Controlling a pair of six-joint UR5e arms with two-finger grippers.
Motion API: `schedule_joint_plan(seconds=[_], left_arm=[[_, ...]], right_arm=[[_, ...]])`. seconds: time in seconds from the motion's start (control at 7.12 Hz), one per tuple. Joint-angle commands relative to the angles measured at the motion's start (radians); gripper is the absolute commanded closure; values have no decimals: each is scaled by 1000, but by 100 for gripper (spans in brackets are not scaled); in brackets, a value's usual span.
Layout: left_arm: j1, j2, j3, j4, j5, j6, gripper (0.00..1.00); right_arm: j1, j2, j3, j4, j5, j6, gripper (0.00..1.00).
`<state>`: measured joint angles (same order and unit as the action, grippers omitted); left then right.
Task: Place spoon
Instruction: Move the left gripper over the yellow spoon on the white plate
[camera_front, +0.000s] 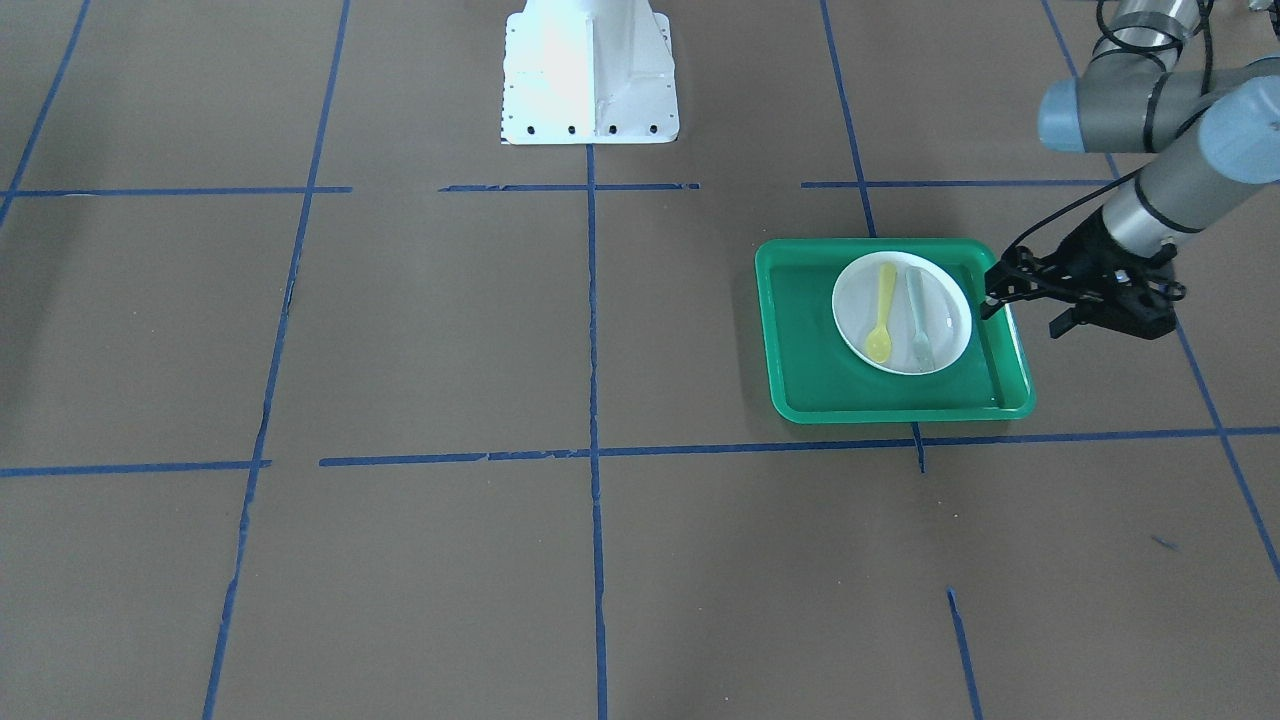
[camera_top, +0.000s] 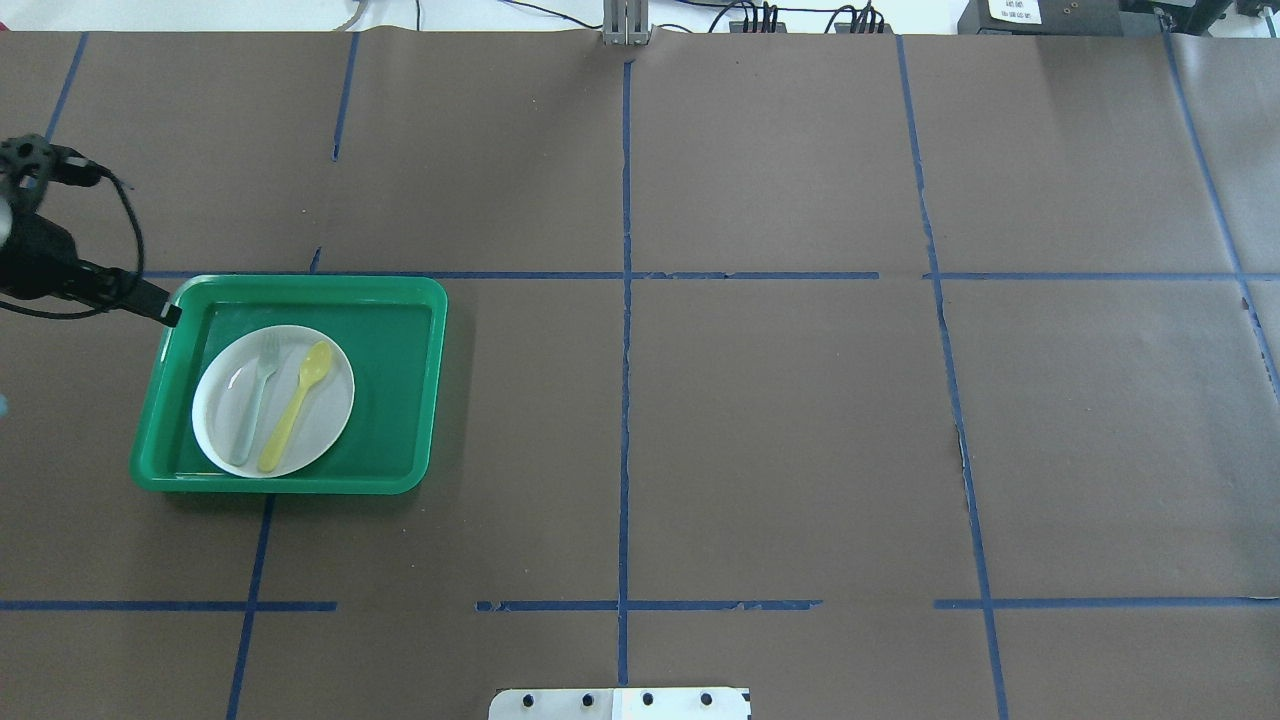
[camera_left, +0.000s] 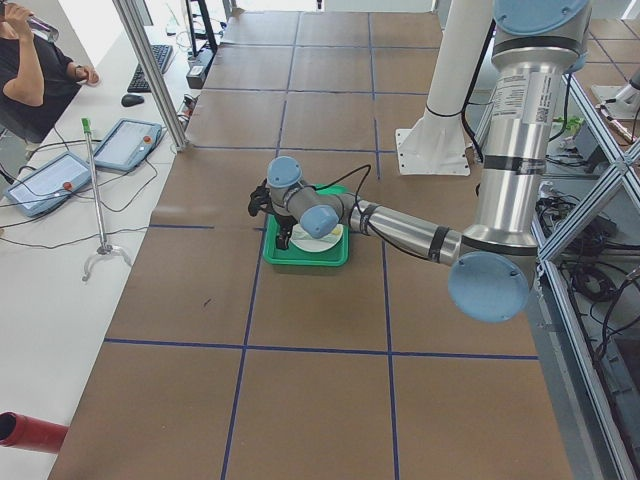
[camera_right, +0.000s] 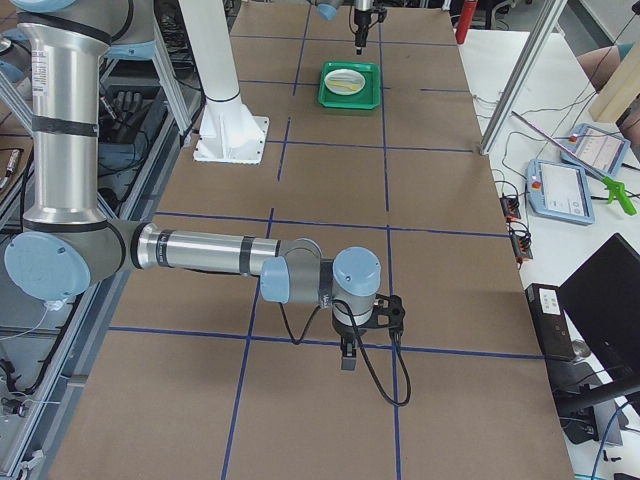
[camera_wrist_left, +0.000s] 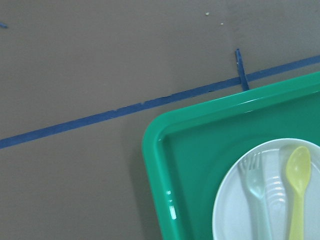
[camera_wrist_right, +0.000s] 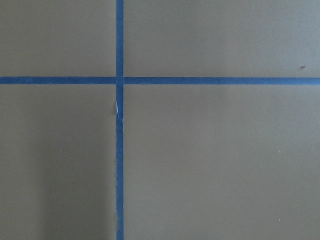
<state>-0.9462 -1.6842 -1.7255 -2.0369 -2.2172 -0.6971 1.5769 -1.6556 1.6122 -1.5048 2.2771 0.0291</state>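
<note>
The yellow spoon (camera_front: 882, 310) lies on a white plate (camera_front: 850, 310) beside a pale grey-green fork (camera_front: 918, 318), inside a green tray (camera_front: 800, 330). In the overhead view the spoon (camera_top: 296, 405) lies to the right of the fork (camera_top: 255, 400) on the plate (camera_top: 325, 415). My left gripper (camera_front: 1025, 315) hovers at the tray's outer corner, open and empty. One fingertip (camera_top: 166, 313) shows over the tray rim. The left wrist view shows the spoon (camera_wrist_left: 297, 190) and the tray corner (camera_wrist_left: 190, 165). My right gripper (camera_right: 345, 355) is far off over bare table, and I cannot tell whether it is open.
The table is brown paper with a grid of blue tape lines. The white robot base (camera_front: 590, 70) stands at the table's edge. The right wrist view shows only a tape crossing (camera_wrist_right: 119, 80). An operator's desk with tablets (camera_left: 60, 175) lies beyond the table.
</note>
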Motion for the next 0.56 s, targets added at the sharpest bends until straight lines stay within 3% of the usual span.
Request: schedule_joint_plan(seconds=[0.0, 0.28, 0.42], left_arm=[[121, -42, -21, -9, 100, -157, 15], [243, -38, -32, 41, 259, -157, 15], [257, -40, -28, 50, 261, -154, 16]], right_arm=[[0, -1, 0, 0, 1, 0, 0], [0, -1, 0, 0, -1, 0, 0], [0, 0, 0, 0, 1, 0, 0]])
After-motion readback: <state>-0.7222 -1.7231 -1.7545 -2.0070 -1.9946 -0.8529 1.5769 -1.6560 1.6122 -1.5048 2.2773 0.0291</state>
